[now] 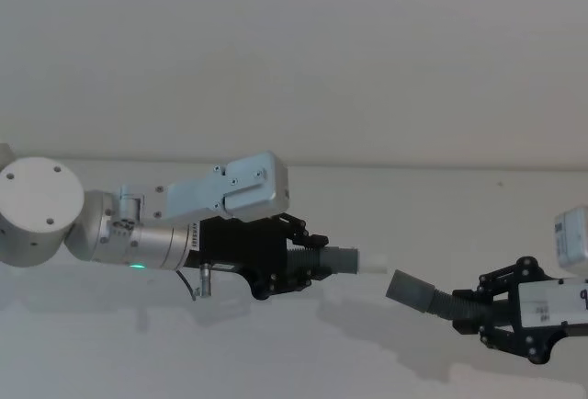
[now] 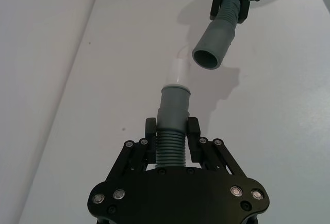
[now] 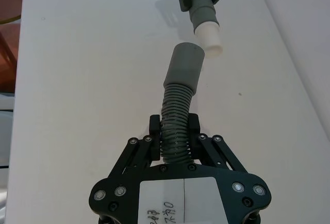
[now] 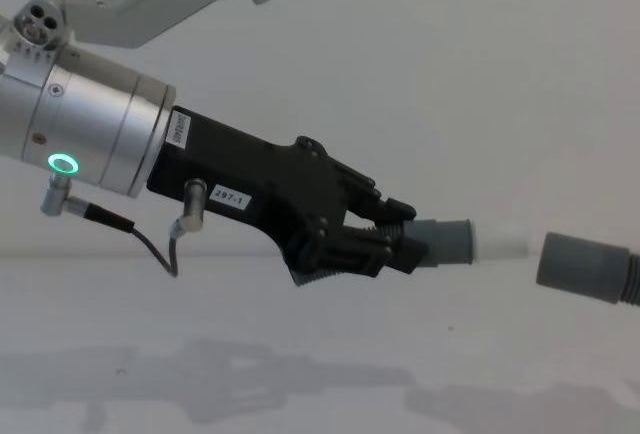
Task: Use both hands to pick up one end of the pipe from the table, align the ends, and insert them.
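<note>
Left claw (image 4: 395, 244) is clamping the tipped pipe piece (image 4: 450, 242); right claw (image 1: 478, 312) is clamping the sleeve (image 1: 413, 290), just beside that whitish tip (image 1: 372, 262), above the bench (image 1: 276, 344). Angular misalignment risks jamming.

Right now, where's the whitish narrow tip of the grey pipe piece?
Held above the white table by the left gripper, the whitish narrow tip sits centre in the head view, just short of the grey sleeve's open mouth on its right.
</note>
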